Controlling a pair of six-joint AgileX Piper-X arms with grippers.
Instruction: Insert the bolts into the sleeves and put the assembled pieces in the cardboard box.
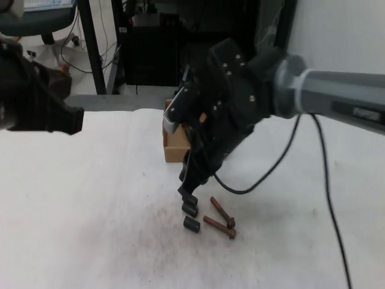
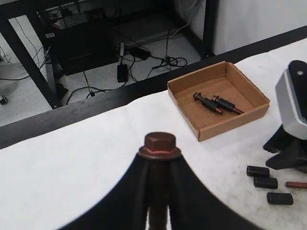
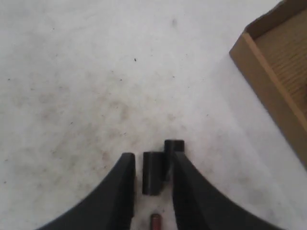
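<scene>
Left end effector (image 2: 159,165) clamps a bolt (image 2: 159,143), head outward, ready for inserting. Right end effector (image 3: 152,158), unclenched, straddles a sleeve (image 3: 153,177) on the table (image 3: 72,72) — poised to grip; box (image 2: 230,120) near it.

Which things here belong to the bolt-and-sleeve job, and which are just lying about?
Job:
left gripper, shut on a bolt
right gripper, open around a sleeve
two more sleeves
two loose bolts
cardboard box with two assembled pieces inside

Not part of it:
white cloth
floor cables
office chair
black cabinet
</scene>
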